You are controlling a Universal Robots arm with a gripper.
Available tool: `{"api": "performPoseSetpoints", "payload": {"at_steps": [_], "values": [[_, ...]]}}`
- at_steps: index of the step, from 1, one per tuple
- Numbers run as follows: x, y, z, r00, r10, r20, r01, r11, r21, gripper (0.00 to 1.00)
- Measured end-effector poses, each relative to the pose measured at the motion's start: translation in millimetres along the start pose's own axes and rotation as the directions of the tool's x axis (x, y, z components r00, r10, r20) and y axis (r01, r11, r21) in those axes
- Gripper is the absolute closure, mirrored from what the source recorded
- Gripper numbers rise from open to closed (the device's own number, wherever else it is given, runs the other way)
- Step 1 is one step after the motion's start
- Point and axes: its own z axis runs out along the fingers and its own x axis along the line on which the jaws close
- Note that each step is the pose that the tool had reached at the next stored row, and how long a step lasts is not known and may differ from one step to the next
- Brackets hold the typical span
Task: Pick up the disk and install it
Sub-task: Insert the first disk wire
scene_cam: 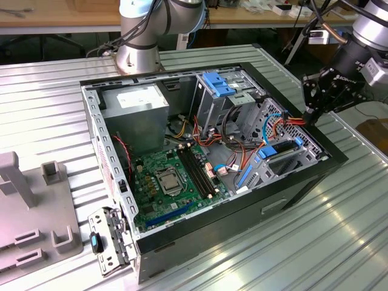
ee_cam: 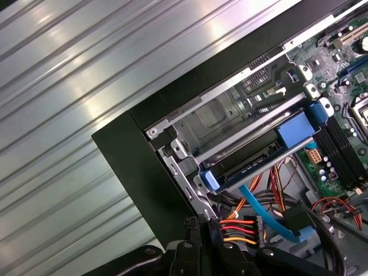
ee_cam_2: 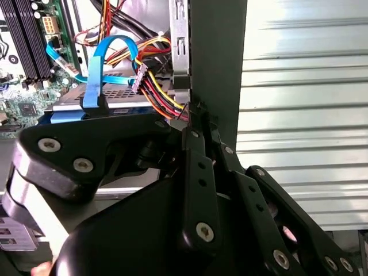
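Observation:
The disk (scene_cam: 277,150) lies inside the open computer case (scene_cam: 242,209), in the lower drive cage at the exterior view's right. Its bright blue carrier (ee_cam: 296,129) frames the grey metal body (ee_cam_2: 123,99). A blue data cable (ee_cam_2: 96,63) runs down to its end. My black gripper (scene_cam: 311,115) hangs at the case's rim just beyond the disk. In both wrist views its fingertips (ee_cam_2: 192,118) stand together with a bundle of red, orange and yellow wires (ee_cam: 237,230) running in between them. The gripper (ee_cam: 210,227) is apart from the disk.
The motherboard (scene_cam: 173,176) fills the case floor and a grey power supply (scene_cam: 134,103) sits at the back. A fixed blue bracket (scene_cam: 218,83) tops the upper drive cage. A grey fixture (scene_cam: 27,206) stands on the ribbed metal table (scene_cam: 345,236). The arm's base (scene_cam: 139,42) rises behind the case.

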Motion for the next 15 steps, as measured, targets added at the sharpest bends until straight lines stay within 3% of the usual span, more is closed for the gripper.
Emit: {"api": "performPoseSetpoints", "payload": {"at_steps": [7,15], "values": [[-5.8,3.8,-0.2,0.9998,0.020,-0.0018,-0.020,0.9998,0.0005,0.83],[-6.0,3.8,-0.2,0.9972,0.075,-0.0029,-0.075,0.9972,-0.0001,0.83]]}}
